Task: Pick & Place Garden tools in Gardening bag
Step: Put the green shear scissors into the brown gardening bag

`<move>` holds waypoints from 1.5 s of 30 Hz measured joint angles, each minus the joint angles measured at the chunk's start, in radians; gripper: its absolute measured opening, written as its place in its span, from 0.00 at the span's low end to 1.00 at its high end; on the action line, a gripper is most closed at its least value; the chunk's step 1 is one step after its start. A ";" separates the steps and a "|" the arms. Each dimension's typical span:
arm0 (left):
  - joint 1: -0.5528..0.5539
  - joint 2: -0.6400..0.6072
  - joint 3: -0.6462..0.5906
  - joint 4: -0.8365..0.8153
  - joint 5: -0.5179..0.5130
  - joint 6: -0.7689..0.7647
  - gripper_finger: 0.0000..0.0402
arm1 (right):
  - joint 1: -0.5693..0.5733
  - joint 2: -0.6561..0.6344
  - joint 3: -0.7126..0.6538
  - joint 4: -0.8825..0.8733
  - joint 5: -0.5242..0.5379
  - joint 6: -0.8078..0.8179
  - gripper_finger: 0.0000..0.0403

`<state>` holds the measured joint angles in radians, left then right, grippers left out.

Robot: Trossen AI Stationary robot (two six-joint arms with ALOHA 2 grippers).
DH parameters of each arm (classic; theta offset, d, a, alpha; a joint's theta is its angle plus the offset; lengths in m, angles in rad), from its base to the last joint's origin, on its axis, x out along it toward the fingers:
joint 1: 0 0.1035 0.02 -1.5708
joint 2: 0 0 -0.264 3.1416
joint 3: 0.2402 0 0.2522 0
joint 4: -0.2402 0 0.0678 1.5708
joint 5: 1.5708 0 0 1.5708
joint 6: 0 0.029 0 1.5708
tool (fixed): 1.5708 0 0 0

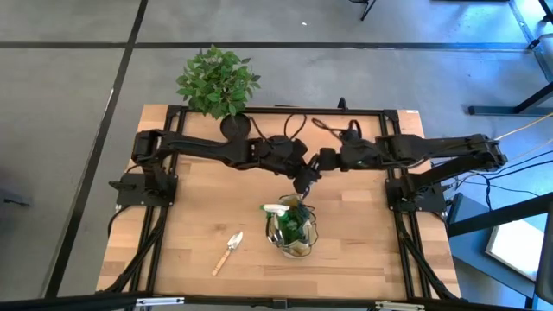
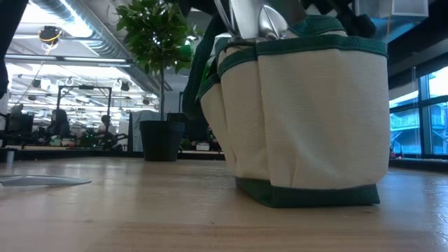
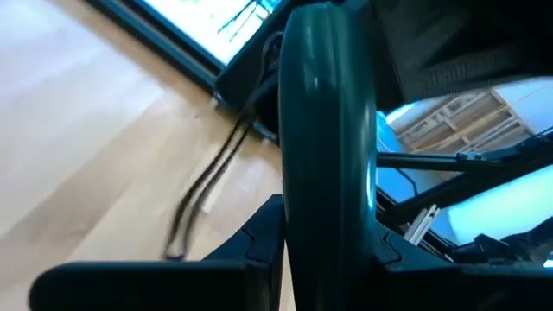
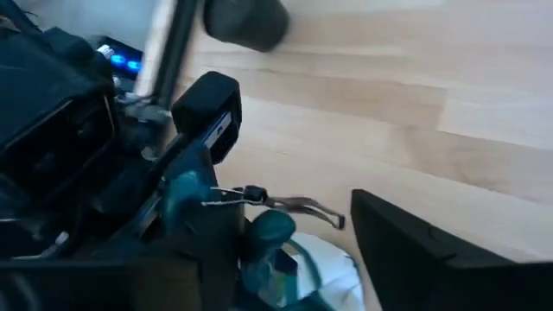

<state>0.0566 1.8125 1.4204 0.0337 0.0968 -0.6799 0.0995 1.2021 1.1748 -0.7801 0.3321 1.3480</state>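
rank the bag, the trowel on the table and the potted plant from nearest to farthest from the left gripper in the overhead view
Measured from the left gripper in the high view:
1. Gardening bag, just below it toward the table's front edge.
2. Trowel, lying on the bare wood, front and to the left of the bag.
3. Potted plant, at the table's back edge, farthest.

Centre-right of the low view, the gardening bag (image 2: 308,119) is cream fabric with dark green trim. The plant (image 1: 218,80), upper left in the high view, is leafy green; the table (image 1: 199,225) is pale wood.
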 joint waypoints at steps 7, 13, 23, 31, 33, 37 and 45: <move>0.001 -0.071 0.000 -0.017 -0.082 0.015 0.15 | 0.034 -0.074 0.000 0.069 -0.013 -0.099 0.57; -0.039 -0.088 0.000 0.022 -0.170 -0.006 0.15 | 0.087 -0.079 0.000 0.128 -0.191 -0.256 0.55; -0.186 -0.116 0.000 0.018 -0.554 -0.157 0.15 | 0.220 -0.085 -0.001 0.119 -0.470 -0.527 0.48; -0.342 -0.109 0.000 0.014 -0.920 -0.324 0.15 | 0.414 -0.152 -0.001 0.107 -0.577 -0.647 0.44; -0.385 -0.109 0.000 0.016 -1.003 -0.355 0.15 | 0.483 -0.170 -0.001 0.118 -0.523 -0.654 0.44; -0.461 -0.109 0.000 0.015 -1.171 -0.415 0.15 | 0.601 -0.181 -0.001 0.161 -0.398 -0.621 0.44; -0.521 -0.081 0.061 0.020 -1.284 -0.415 0.15 | 0.689 -0.180 -0.001 0.171 -0.389 -0.603 0.44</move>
<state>-0.4643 1.7310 1.4809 0.0538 -1.1870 -1.0947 0.7882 1.0218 1.1736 -0.6087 -0.0571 0.7445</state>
